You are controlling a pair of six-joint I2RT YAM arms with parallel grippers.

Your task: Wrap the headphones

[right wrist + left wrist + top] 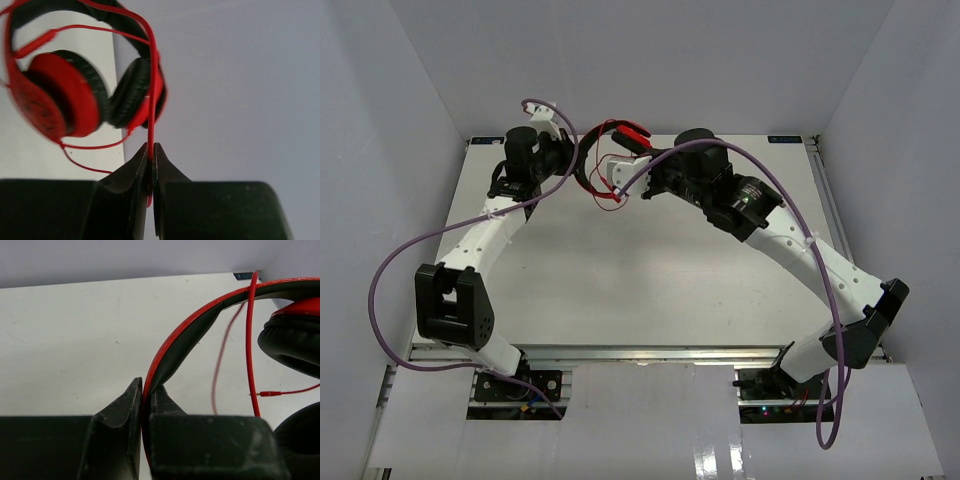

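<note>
Clamped shut w/ left gripper [145,407] on headband [200,322] of headphones [620,132], apparently up off table [620,290] at far centre btwn arms; pinched closed w/ right gripper [150,165] on thin red cable [150,115]. Could slip cable thru that pinch or snag slack loops on ear cup [55,100] if tension misjudged. Could also twist headband out of left jaws, w/ only a narrow edge gripped.
</note>
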